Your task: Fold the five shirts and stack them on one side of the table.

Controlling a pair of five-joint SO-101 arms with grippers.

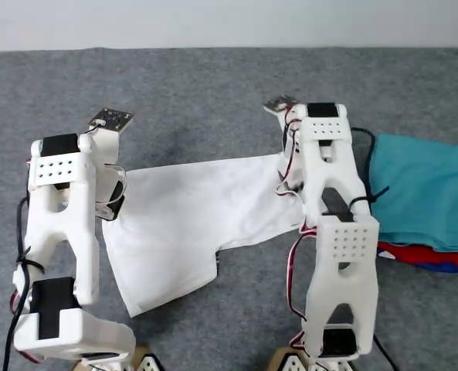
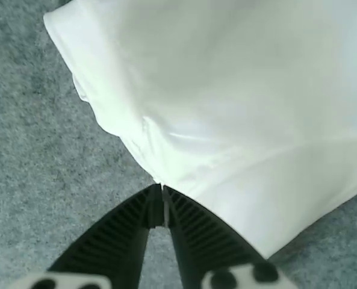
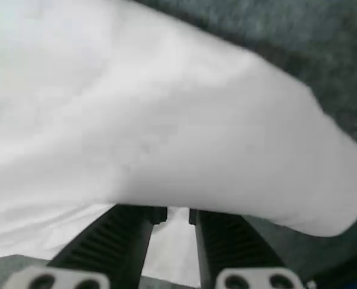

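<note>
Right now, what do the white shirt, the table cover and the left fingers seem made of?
White shirt: thin matte knit, likely cotton, going by its soft folds and stitched hem. Table cover: grey felt or low carpet, by its mottled fuzz. Left gripper's fingers: matte black ridged plastic, possibly rubbery.

A robotics lab setup: grey carpet-like desk (image 1: 198, 85), plain white wall (image 1: 213, 23), two white plastic robot arms (image 1: 62, 224).
</note>
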